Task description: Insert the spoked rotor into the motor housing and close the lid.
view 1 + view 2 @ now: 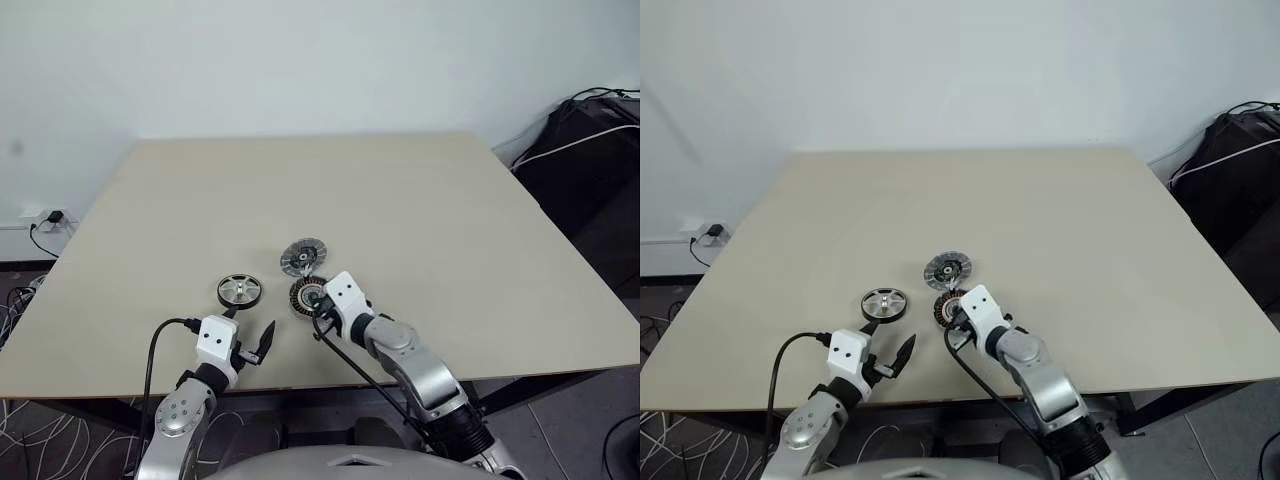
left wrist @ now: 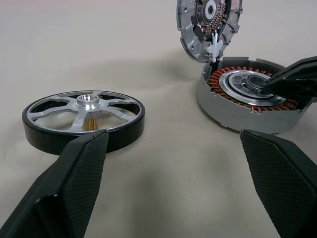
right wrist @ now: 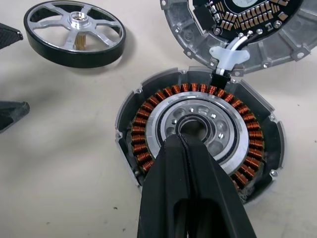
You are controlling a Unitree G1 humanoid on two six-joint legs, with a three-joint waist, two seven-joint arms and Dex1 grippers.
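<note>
The spoked rotor point(image 1: 240, 290) lies flat on the table, a silver wheel with a dark rim. To its right sits the motor housing point(image 1: 303, 296), its copper windings exposed. The lid point(image 1: 303, 257) stands tipped open at the housing's far edge, joined to it by a white connector. My right gripper point(image 3: 182, 141) is shut, and its tips rest on the silver centre of the housing point(image 3: 198, 134). Near the table's front edge my left gripper point(image 2: 172, 136) is open and holds nothing. One of its fingers point(image 2: 74, 173) sits just in front of the rotor point(image 2: 84, 116).
The beige table point(image 1: 400, 200) stretches bare beyond the parts. A dark bag with cables point(image 1: 590, 150) sits off the table's right side. A wall socket with a plug point(image 1: 45, 218) is low on the left.
</note>
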